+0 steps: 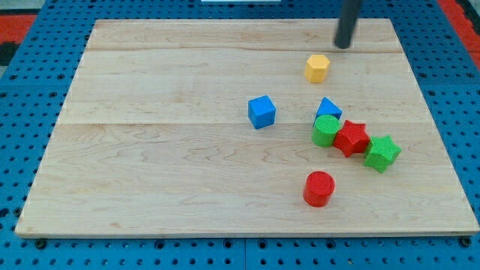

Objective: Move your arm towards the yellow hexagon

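The yellow hexagon lies on the wooden board toward the view's upper right. My tip is the lower end of the dark rod coming down from the view's top edge. It stands a short way above and to the right of the yellow hexagon, apart from it and not touching.
A blue cube lies near the middle. Below the hexagon a cluster holds a blue block, a green cylinder, a red star-shaped block and a green star-shaped block. A red cylinder lies lower down.
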Robot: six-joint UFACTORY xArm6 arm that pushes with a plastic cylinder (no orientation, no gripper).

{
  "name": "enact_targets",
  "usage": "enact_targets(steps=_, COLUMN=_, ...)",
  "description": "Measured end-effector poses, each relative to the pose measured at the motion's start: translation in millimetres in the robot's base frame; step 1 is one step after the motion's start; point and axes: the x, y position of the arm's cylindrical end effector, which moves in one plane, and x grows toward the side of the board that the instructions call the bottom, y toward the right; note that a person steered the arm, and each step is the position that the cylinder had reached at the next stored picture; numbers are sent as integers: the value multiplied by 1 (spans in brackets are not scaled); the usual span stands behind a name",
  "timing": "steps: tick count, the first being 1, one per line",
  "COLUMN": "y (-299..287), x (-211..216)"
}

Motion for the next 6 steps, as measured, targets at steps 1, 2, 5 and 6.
enact_targets(steps=1, y=62, x=18)
enact_targets(steps=2, y=85, x=33)
enact_targets(steps=5, y=-81, x=61)
enact_targets(steps=6, y=-187, x=61)
